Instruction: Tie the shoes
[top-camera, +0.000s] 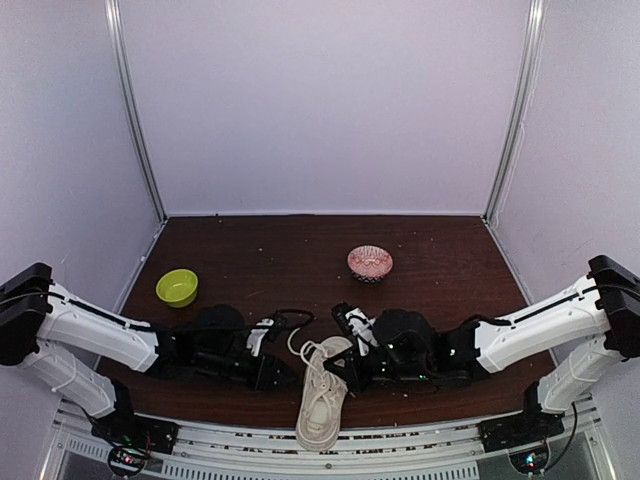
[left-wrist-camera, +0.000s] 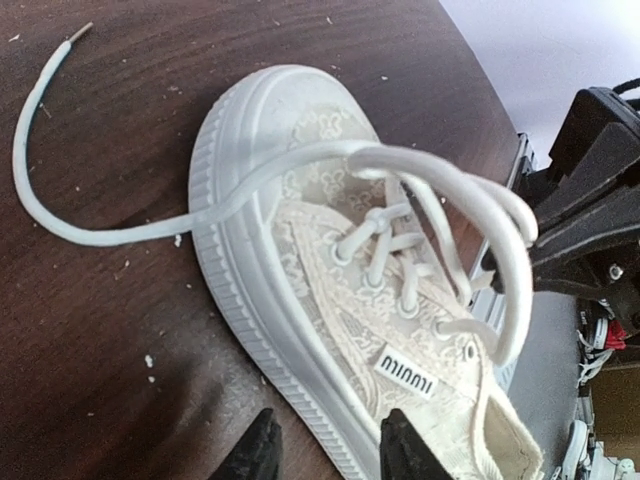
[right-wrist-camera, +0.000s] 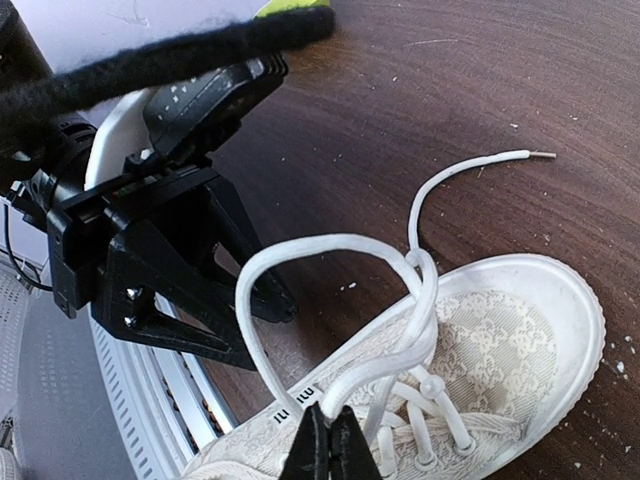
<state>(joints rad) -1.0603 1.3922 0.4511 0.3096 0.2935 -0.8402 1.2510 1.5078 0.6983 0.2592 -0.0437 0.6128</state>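
Right end effector (right-wrist-camera: 328, 452): clenched on lace loop (right-wrist-camera: 300, 245). Left end effector (left-wrist-camera: 330, 450): released, beside sneaker (left-wrist-camera: 325, 195) on counter (left-wrist-camera: 100, 340).

Sneaker (top-camera: 320, 410) between left hand (top-camera: 277, 376), right hand (top-camera: 343, 372); left bowl (top-camera: 177, 287), right bowl (top-camera: 370, 263) behind.

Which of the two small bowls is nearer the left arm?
The plain yellow-green bowl, over at the left; the red-patterned bowl stands further right, near the middle.

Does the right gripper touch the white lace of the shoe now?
Touching. In the right wrist view the right gripper is shut, and the lace loop runs into its closed fingertips.
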